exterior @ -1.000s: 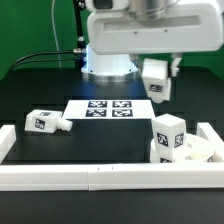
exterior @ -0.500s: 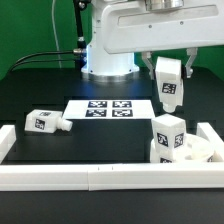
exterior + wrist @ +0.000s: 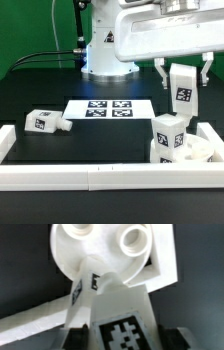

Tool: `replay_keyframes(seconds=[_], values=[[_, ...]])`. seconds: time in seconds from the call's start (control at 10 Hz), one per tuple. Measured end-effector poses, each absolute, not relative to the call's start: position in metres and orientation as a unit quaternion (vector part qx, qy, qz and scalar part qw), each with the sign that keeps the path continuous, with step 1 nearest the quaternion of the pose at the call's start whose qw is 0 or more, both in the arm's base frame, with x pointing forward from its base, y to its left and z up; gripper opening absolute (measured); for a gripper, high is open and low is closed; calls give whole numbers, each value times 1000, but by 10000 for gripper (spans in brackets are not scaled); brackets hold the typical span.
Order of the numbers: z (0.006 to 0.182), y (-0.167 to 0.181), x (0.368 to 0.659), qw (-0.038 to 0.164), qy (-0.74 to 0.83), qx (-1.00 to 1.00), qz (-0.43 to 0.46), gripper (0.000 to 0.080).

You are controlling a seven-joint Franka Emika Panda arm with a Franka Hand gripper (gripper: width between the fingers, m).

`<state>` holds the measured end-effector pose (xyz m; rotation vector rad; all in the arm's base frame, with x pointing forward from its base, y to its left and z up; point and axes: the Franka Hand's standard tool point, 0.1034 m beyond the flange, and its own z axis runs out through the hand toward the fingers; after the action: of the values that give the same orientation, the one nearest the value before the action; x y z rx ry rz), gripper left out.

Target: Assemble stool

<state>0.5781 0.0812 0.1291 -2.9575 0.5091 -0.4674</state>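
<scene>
Carried toward the exterior view's right over the last second, the held leg (image 3: 183, 92) has gone from a tilt near the marker board (image 3: 104, 108) to hanging upright in the air. It is a short, stubby piece of smooth white plastic with a blocky end, and it bears a black-and-white square tag. The gripper (image 3: 183, 78) pinches it from both sides, its fingers (image 3: 160, 72) pressed against the block.

In the wrist view the seat (image 3: 100, 246) shows beyond the leg's tip: a round white dish with raised ring-shaped sockets. In the exterior view it sits at the near right, against the rail (image 3: 100, 178), unmoved. A standing leg (image 3: 168, 135) rises upright from it, tagged on two faces, as before.

A third leg (image 3: 45, 122) lies on its side on the matte black table (image 3: 110, 140), well apart at the exterior view's left, where it lay earlier. The marker board is thin, flat and printed with square tags.
</scene>
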Motion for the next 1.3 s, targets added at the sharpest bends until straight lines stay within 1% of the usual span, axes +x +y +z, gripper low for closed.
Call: replay_keyframes(seconds=[0.2,0.4,0.6,0.8,1.2,1.3], values=[[127,81,578,52,167,-972,-154,321],[118,77,579,55,184,-962,-195,321],[117,91,583,63,191,-956,-213,321],[117,113,581,74,196,-958,-195,322],[115,111,581,72,192,-959,-198,322],[111,110,580,68,189,-958,-206,322]])
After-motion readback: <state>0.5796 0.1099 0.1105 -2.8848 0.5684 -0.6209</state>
